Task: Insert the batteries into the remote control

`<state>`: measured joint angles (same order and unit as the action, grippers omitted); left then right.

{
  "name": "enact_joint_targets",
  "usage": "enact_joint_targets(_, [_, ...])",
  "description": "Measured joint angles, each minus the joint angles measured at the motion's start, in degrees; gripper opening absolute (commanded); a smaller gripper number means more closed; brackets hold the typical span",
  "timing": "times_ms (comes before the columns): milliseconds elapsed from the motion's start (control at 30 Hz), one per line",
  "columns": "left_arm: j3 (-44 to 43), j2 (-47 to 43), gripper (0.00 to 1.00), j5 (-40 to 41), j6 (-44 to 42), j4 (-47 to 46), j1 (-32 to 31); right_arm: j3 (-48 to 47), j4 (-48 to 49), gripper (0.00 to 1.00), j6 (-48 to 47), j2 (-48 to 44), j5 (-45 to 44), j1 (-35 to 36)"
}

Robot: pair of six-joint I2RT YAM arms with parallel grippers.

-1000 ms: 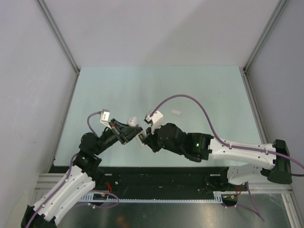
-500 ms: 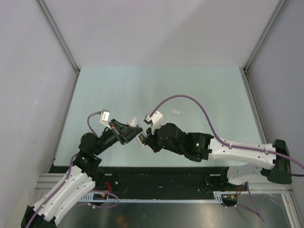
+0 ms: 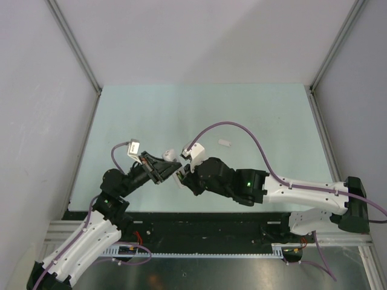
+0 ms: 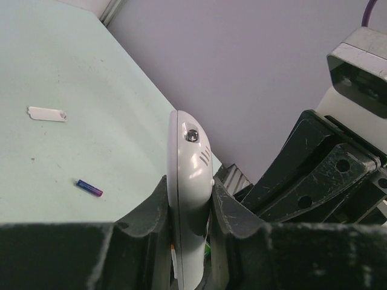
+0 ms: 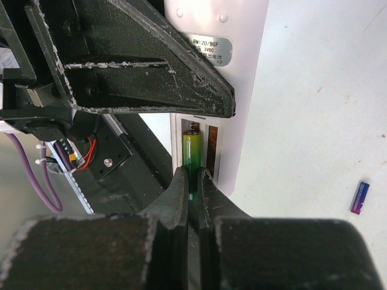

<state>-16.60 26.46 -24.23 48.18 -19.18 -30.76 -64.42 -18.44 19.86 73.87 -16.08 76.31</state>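
Remote [image 4: 190, 151] stands edge-on in our left end effector [image 4: 190, 193], which is clamped tight on its sides. We see our right end effector [image 5: 192, 181] closed on the green battery [image 5: 192, 154], whose far end lies in the open compartment on the remote's back. Farther out, the purple battery [image 4: 89, 188] lies loose on the worktop [image 4: 72, 66], well apart from the remote, and beyond it rests a small white piece [image 4: 46, 113].

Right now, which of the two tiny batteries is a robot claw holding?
The slim green cylinder battery, pinched by the right gripper at the open compartment of the white plastic remote. The purple battery lies loose on the pale green table.
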Motion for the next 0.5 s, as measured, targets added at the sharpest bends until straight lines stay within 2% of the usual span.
enact_joint_targets(500, [0.0, 0.0, 0.00, 0.3, 2.7, 0.0, -0.3, -0.2, 1.3, 0.00, -0.6, 0.5, -0.3, -0.4])
